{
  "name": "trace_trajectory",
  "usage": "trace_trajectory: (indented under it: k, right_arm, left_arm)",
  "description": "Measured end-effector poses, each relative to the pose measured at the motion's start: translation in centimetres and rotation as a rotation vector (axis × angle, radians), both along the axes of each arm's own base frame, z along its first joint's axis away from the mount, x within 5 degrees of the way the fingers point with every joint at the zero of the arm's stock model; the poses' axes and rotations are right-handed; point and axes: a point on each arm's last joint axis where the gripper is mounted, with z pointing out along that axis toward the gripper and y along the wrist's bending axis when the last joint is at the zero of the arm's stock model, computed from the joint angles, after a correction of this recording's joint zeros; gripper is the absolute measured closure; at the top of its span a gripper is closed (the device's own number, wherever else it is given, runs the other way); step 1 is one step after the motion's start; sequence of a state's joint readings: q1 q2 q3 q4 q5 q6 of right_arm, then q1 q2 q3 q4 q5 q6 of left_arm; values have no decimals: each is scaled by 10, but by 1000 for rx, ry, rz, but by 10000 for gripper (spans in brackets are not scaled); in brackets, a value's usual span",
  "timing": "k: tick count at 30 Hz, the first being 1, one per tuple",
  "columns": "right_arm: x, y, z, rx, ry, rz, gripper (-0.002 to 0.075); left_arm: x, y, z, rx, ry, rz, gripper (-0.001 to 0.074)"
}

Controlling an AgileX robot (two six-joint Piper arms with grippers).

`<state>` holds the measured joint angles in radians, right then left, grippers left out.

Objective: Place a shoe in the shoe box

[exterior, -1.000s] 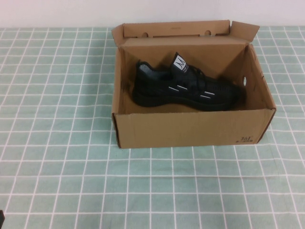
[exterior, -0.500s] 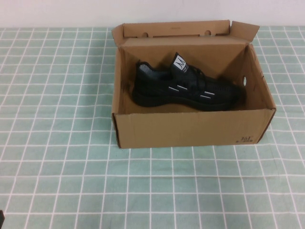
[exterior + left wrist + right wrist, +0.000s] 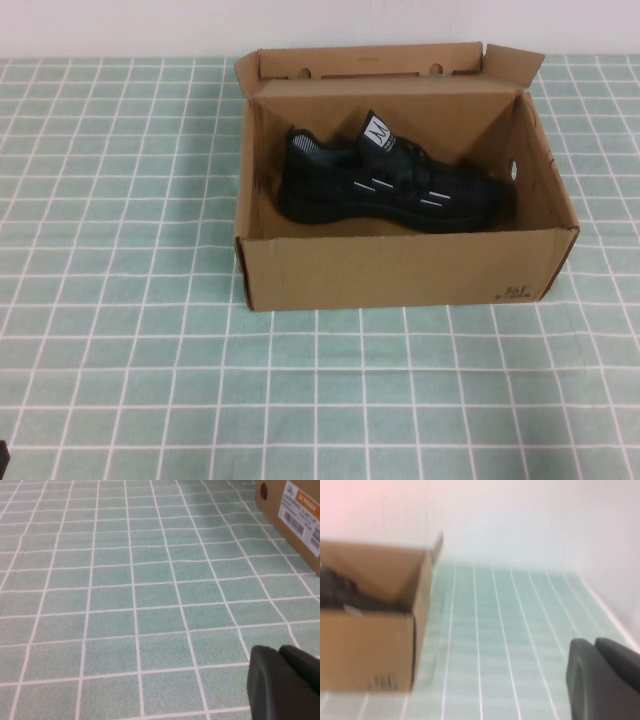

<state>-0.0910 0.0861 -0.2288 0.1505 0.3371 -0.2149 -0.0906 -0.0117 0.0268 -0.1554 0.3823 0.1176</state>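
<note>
Shoe lies inside open shoe box, toe toward box's right wall; unchanged over last second, task looks complete. Left gripper and right gripper parked clear of box; both are shut and empty.

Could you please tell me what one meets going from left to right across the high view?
Left claw at the near left corner → green checked tablecloth → box left wall → shoe → box right wall → tablecloth. Right claw shows only in its wrist view.
</note>
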Motion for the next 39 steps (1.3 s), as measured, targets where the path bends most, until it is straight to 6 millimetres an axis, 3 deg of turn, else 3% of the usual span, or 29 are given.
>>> trace_trajectory:
  k: [8,11,39]
  right_arm:
    - [2,-1,-72,28,139,-13,734]
    - [1,0,-83,35,203,-4,734]
    - [0,1,-86,38,223,0,734]
  left_arm:
    - [0,0,0,0,0,0,739]
    - [0,0,0,0,0,0,739]
    - [0,0,0,2,1,0,739]
